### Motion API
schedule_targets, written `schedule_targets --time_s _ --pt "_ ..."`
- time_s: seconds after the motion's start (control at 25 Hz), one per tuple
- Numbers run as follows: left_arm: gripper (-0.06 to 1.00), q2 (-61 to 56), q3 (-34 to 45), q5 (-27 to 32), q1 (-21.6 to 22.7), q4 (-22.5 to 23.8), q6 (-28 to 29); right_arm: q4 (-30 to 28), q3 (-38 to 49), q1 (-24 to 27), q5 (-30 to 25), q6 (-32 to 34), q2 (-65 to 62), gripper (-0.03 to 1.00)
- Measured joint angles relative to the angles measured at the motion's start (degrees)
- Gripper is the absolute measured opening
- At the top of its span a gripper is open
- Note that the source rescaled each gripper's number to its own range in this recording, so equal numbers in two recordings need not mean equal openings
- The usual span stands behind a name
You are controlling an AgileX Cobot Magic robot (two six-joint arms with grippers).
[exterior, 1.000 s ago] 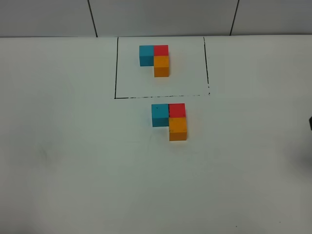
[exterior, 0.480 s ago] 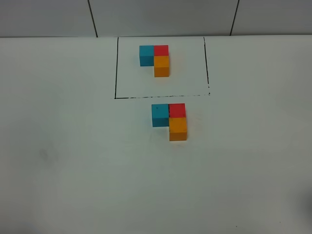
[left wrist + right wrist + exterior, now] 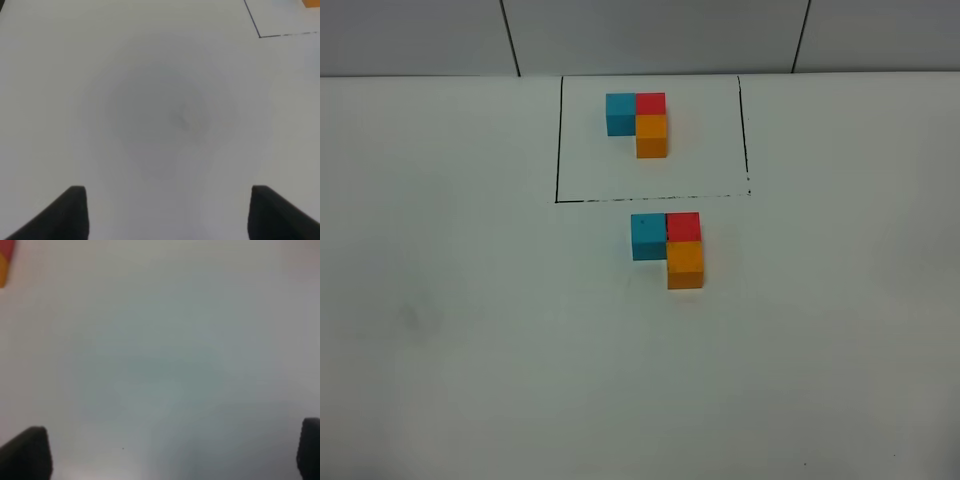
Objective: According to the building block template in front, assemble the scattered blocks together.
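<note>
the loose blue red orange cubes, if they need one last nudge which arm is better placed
Probably neither needs to: the loose cubes already match the template. If pressed, right: its wrist view catches a red-orange cube edge, though the left view also shows an orange corner. Both grippers are open, empty, over bare table.

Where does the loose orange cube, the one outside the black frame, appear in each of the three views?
Exterior high: orange cube at centre, touching the red cube behind it.
Left wrist: not in it; the orange at the far corner lies inside the black frame line.
Right wrist: an orange sliver at the edge, under red.
Shared landmark: the white table.
</note>
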State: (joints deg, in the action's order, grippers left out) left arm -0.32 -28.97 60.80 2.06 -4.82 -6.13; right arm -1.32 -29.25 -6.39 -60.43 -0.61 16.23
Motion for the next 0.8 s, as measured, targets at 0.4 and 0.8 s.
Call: schedule_targets --time_s 0.4,0.8 --pt "0.5 0.0 0.0 0.0 0.0 0.0 0.0 2.2 0.3 -0.1 -0.7 -1.8 -10.0 1.0" --pt "0.5 0.0 0.0 0.0 0.0 0.0 0.0 2.9 0.4 -0.1 -0.8 -2.2 -15.7 0.89"
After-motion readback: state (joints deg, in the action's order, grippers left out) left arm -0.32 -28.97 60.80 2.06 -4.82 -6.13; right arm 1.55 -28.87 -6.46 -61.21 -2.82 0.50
